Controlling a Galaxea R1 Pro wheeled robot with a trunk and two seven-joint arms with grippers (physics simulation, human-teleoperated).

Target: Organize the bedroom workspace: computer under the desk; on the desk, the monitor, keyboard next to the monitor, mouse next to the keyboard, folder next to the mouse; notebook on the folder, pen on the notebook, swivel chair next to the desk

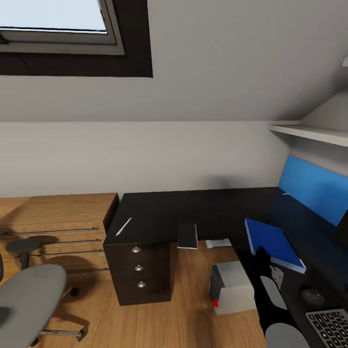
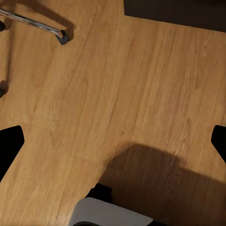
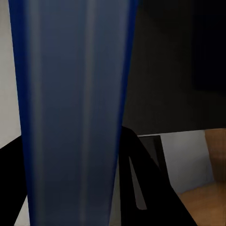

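The black desk point(image 1: 193, 208) runs along the wall and turns to the right. On its right wing lies the blue folder point(image 1: 273, 241), and my right gripper point(image 1: 263, 254) is shut on its near left edge; in the right wrist view the folder point(image 3: 70, 70) stands between the dark fingers point(image 3: 146, 188). The white pen point(image 1: 123, 226) lies above the drawers point(image 1: 138, 267). The dark notebook point(image 1: 187, 235) overhangs the desk's front edge. Mouse point(image 1: 311, 295) and keyboard point(image 1: 333, 326) sit near my right arm. The grey computer point(image 1: 232, 287) stands under the desk. The swivel chair point(image 1: 29, 299) is at lower left. My left gripper point(image 2: 113, 146) hangs open over the floor.
A low light-wood cabinet point(image 1: 53, 217) stands left of the desk. A bright blue panel point(image 1: 314, 188) lines the wall behind the right wing, under a white shelf point(image 1: 309, 133). A chrome chair spoke point(image 2: 33, 21) crosses the wood floor point(image 2: 117, 94) by my left gripper.
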